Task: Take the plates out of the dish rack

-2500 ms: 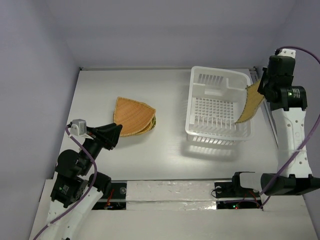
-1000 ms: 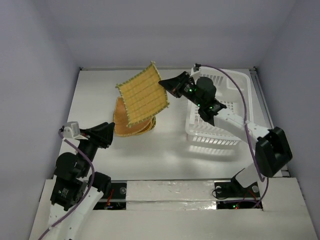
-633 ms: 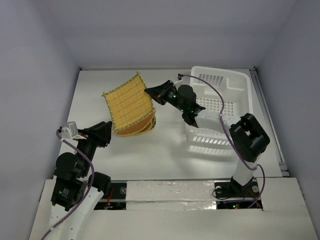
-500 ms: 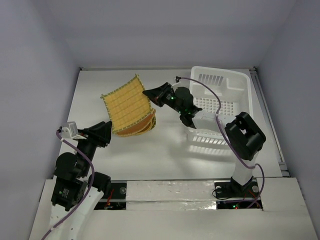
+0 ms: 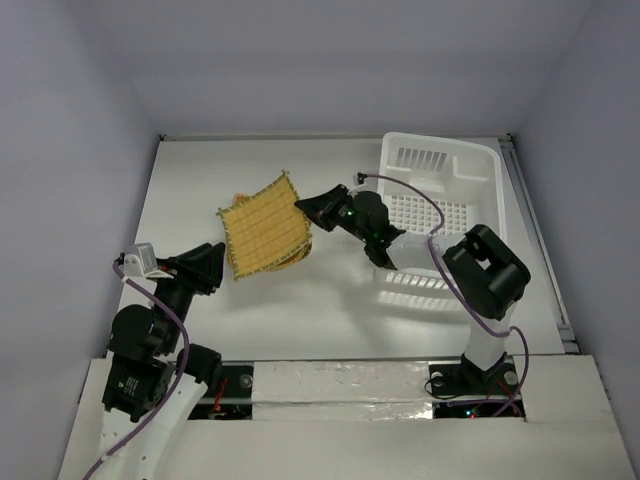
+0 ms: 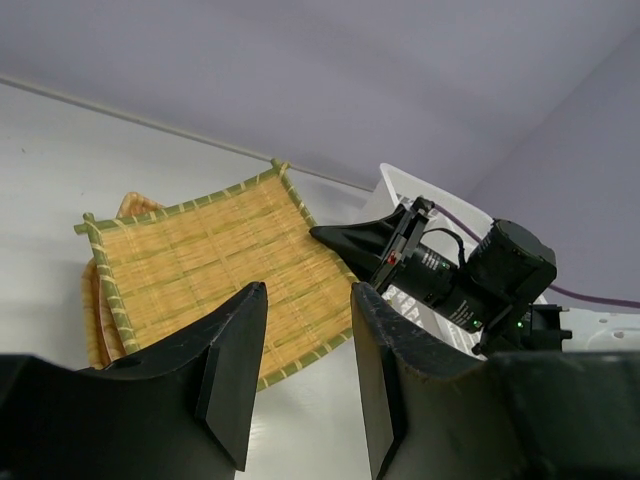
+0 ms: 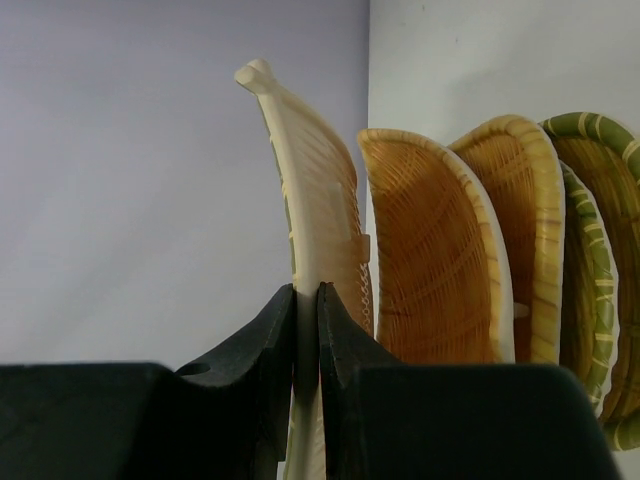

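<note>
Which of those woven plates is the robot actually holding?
The top plate, pinched by its edge in the right gripper; the other plates lie stacked beneath it.

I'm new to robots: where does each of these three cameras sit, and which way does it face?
Top external: above and behind, looking down at the table and dish rack; both arms show.
Left wrist: on the left arm, looking past the open left end effector at the plate.
Right wrist: looks along the right end effector, shut on that plate.
All share the plate.
</note>
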